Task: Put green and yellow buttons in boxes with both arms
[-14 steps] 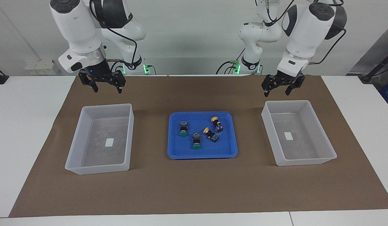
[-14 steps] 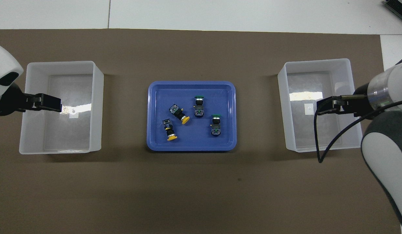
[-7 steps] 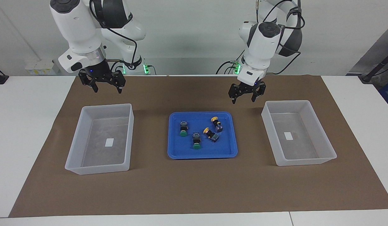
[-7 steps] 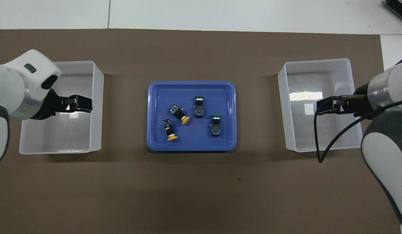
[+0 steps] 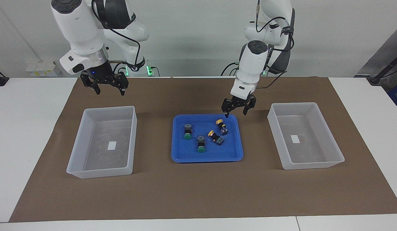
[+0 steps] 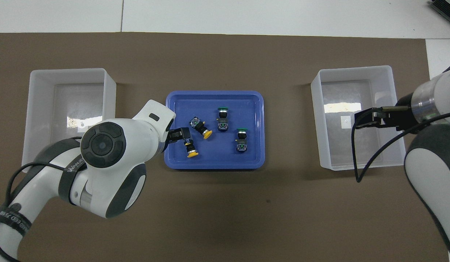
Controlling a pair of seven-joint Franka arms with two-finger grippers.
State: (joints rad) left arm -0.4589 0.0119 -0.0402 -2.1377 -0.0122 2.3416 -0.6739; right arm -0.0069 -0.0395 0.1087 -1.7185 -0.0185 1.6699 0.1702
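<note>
Two green buttons [image 5: 187,131] [image 5: 201,144] and two yellow buttons [image 5: 221,125] [image 5: 216,137] lie on their sides in the blue tray [image 5: 185,154]. From overhead the green buttons [image 6: 222,119] [image 6: 241,140] lie toward the right arm's end and the yellow buttons [image 6: 200,128] [image 6: 190,147] toward the left arm's. My left gripper [image 5: 235,111] [image 6: 181,134] hangs open and empty just above the tray's corner, close to the yellow buttons. My right gripper [image 5: 103,86] [image 6: 367,119] waits open, high by its box [image 5: 109,108] [image 6: 354,69].
The other box [image 5: 295,104] [image 6: 68,70] stands at the left arm's end of the table. Both boxes hold only a small white label. Everything rests on a brown mat [image 5: 198,189] over the white table. The left arm's elbow [image 6: 101,145] hides mat beside the tray.
My left arm has swung from above its box across to the tray and come lower. The right arm and the buttons have not moved.
</note>
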